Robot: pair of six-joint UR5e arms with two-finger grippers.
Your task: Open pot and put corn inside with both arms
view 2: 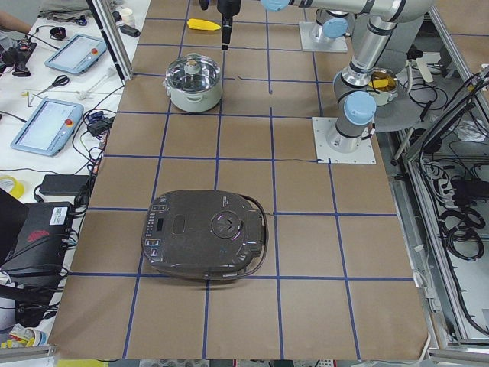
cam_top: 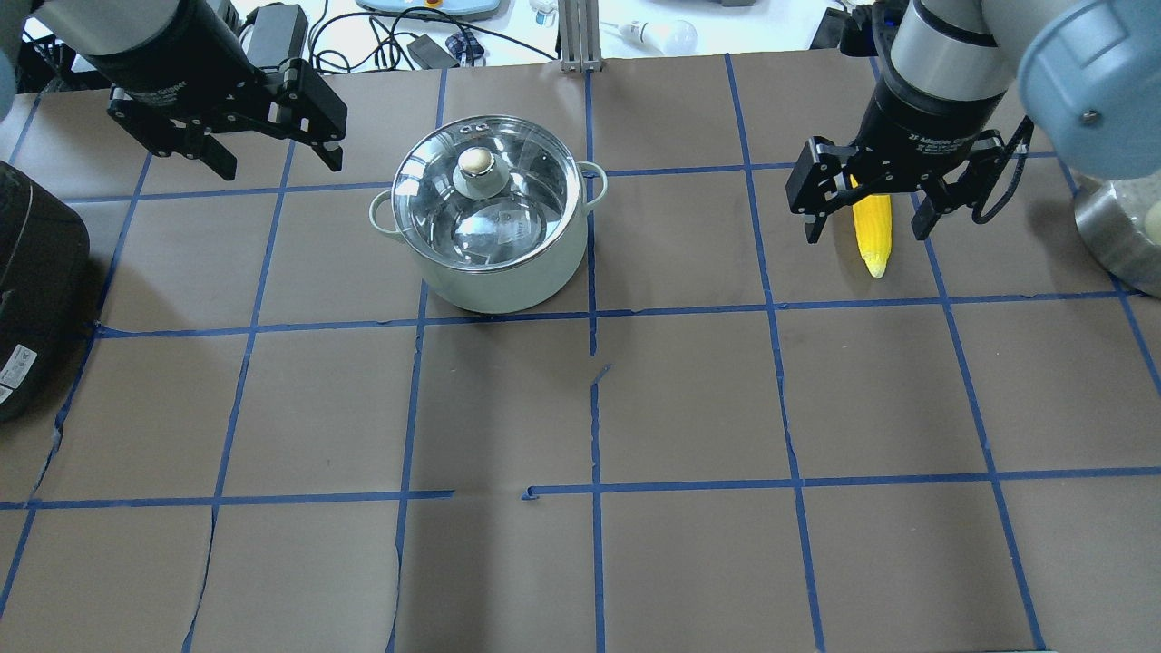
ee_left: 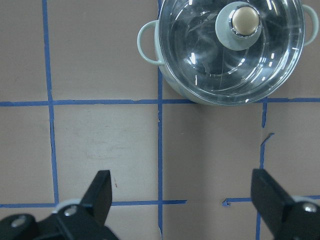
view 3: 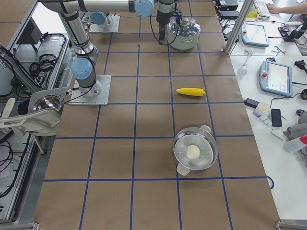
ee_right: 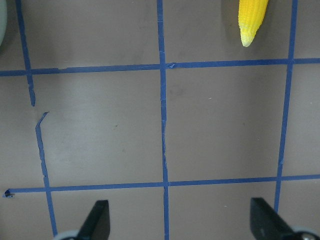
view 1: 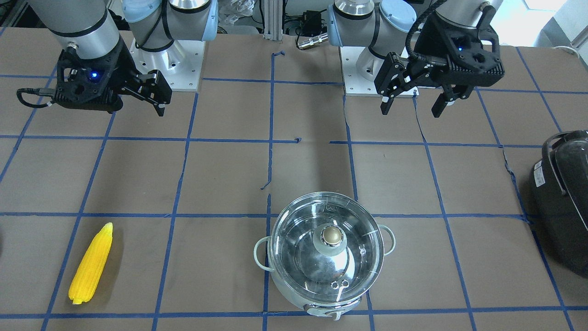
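The mint-green pot [view 1: 294, 299] stands with its glass lid [view 1: 298, 257] and brass knob [view 1: 331, 235] on; it also shows in the overhead view [cam_top: 508, 281] and the left wrist view [ee_left: 150, 42]. The yellow corn [view 1: 92, 263] lies flat on the table, apart from the pot. My left gripper [cam_top: 277, 163] is open and empty, raised to the pot's left; both fingers [ee_left: 102, 192] show in the wrist view with the pot ahead. My right gripper [cam_top: 868, 227] is open and empty, raised above the corn [cam_top: 874, 245]; the corn's tip [ee_right: 250, 25] shows ahead of it.
A large black appliance [cam_top: 36, 290] sits at the table's left end [view 1: 562, 202]. A steel bowl [view 3: 182, 165] holding something white stands at the right end. Brown paper with blue tape lines [cam_top: 594, 408] covers the table. Operators' tablets and cables lie beyond the far edge.
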